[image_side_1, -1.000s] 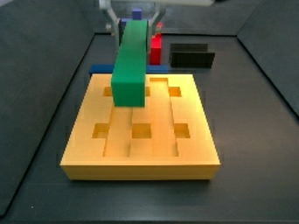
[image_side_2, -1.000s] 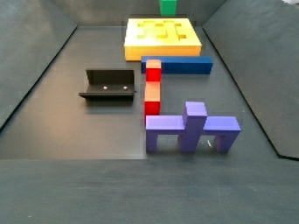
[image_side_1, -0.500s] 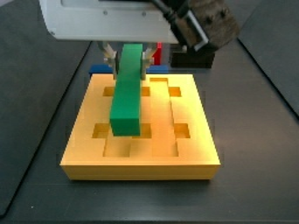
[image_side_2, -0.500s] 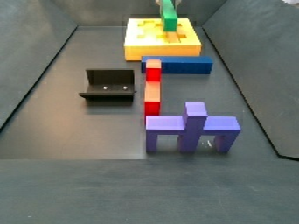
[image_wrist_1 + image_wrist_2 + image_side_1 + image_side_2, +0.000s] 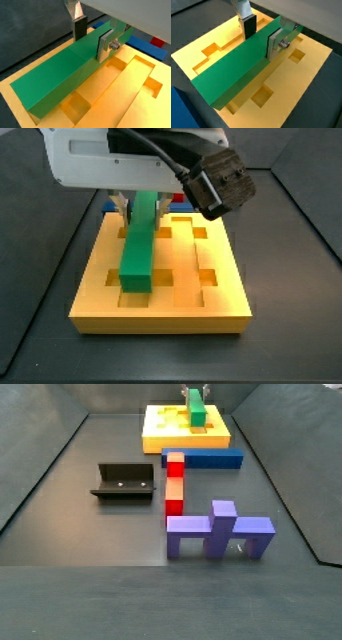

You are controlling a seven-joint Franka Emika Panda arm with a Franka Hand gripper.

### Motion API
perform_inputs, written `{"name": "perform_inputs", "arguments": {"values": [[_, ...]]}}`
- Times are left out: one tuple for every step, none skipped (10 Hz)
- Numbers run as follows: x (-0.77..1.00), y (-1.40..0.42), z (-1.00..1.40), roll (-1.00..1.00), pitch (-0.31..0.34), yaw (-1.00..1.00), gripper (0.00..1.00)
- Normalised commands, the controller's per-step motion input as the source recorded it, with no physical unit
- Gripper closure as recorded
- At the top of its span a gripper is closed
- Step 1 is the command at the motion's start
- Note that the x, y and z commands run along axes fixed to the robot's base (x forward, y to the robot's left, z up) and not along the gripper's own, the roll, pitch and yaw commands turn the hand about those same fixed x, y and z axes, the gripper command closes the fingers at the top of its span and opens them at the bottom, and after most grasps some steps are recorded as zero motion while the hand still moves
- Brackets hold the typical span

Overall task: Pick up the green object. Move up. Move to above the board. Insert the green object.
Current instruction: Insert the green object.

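The green object [image 5: 138,253] is a long green bar held lengthwise over the board [image 5: 227,304], a yellow-orange slab with grooves and square holes. My gripper [image 5: 92,39] is shut on the bar's far part, one finger on each long side, as in the other wrist view [image 5: 262,37]. The bar [image 5: 60,85] is about level along the board [image 5: 130,102] and its free end sits low near a front hole. I cannot tell whether it touches. In a side view the bar [image 5: 197,408] shows over the board [image 5: 167,429] at the far end.
A flat blue bar [image 5: 203,459] lies against the board's edge. An upright red block [image 5: 174,484], the dark fixture [image 5: 123,482] and a purple piece [image 5: 218,532] stand on the floor away from the board. Grey walls run along both sides.
My gripper has come down over the board with the green bar. The bar's free end has sunk from high above the board to just over its surface.
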Motion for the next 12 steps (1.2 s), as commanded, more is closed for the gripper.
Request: {"name": "perform_inputs", "arguments": {"values": [[-0.09,-0.11,-0.3,0.05,-0.074,0.04,1.0],[-0.03,-0.08,-0.19,0.02,-0.051,0.03,1.0],[-0.03,-0.05,-0.15,0.01,-0.04,0.03,1.0],[-0.01,-0.02,-0.15,0.0,-0.037,0.01,1.0],[-0.02,-0.01,-0.19,0.0,-0.044,0.02,1.0],[0.0,-0.03,-0.23,0.01,-0.053,0.05,1.0],[0.01,-0.01,-0.29,0.0,-0.02,0.03,1.0],[0.0,-0.03,-0.29,0.0,-0.031,0.02,1.0],[0.02,-0.06,-0.35,0.01,-0.059,0.07,1.0],[0.0,-0.18,-0.4,0.0,-0.067,0.04,1.0],[0.0,-0.21,-0.23,-0.04,-0.043,0.03,1.0],[0.04,-0.15,-0.24,-0.01,-0.031,0.0,1.0]]}}
